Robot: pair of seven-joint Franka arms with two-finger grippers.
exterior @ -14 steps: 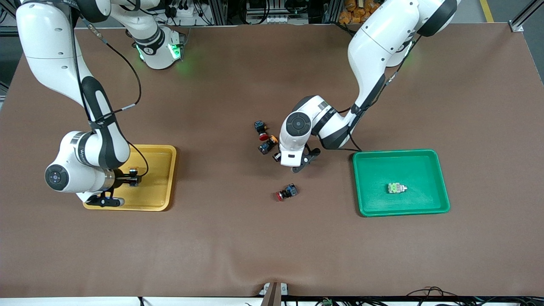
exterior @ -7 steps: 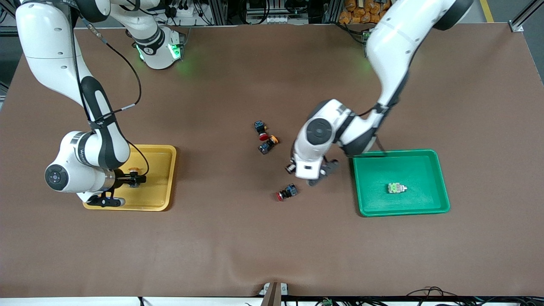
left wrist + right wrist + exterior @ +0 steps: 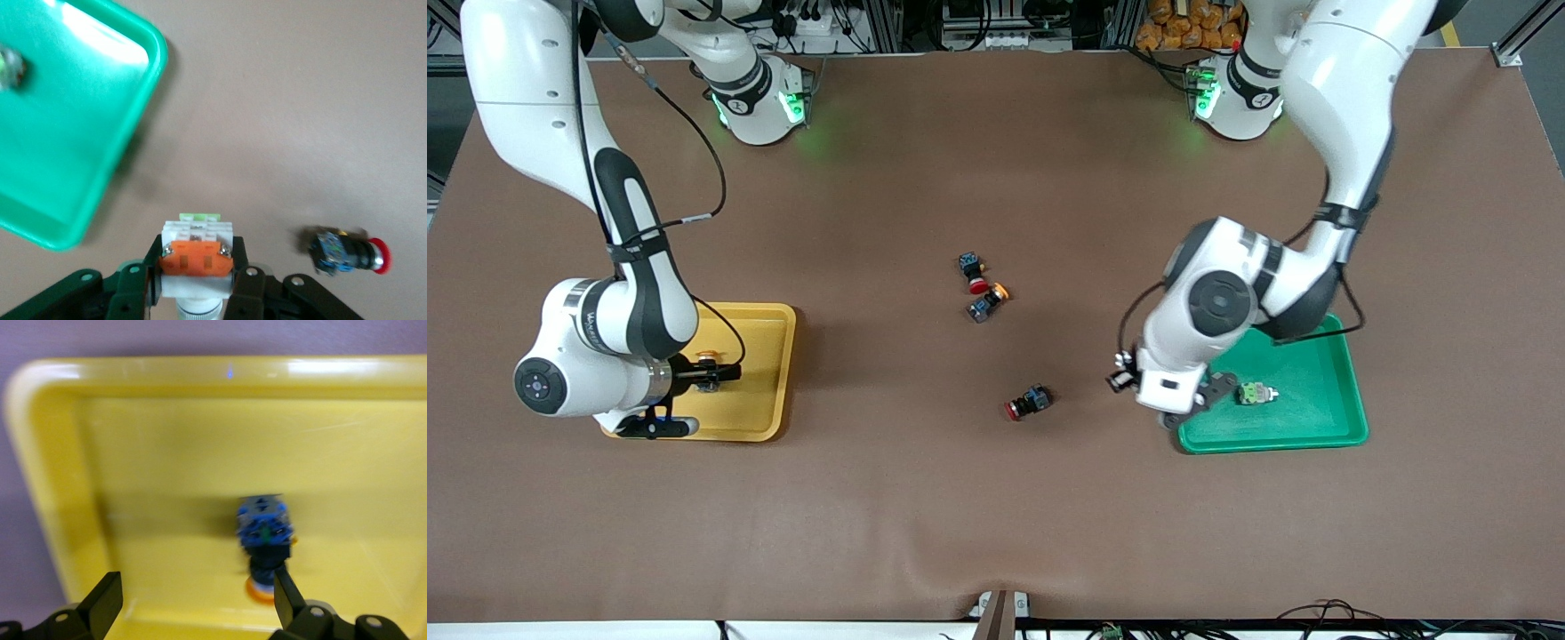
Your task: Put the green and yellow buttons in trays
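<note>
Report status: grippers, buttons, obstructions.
Left gripper shut on green button, at green tray edge. Right gripper open over yellow tray; yellow button dropped inside. Nothing blocking.

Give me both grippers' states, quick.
Left gripper: shut on a pale grey-white push-button block with an orange plate, over the green tray's edge.
Right gripper: open over the yellow tray, a yellow-capped button lying below.

left gripper [image 3: 1183, 402] carried its pale green-faced button [image 3: 197, 250] from the table's middle to the green tray [image 3: 1325, 433] edge, right gripper [image 3: 193, 603] opened, yellow button [image 3: 267, 543] now lying in the yellow tray [image 3: 200, 407]
</note>
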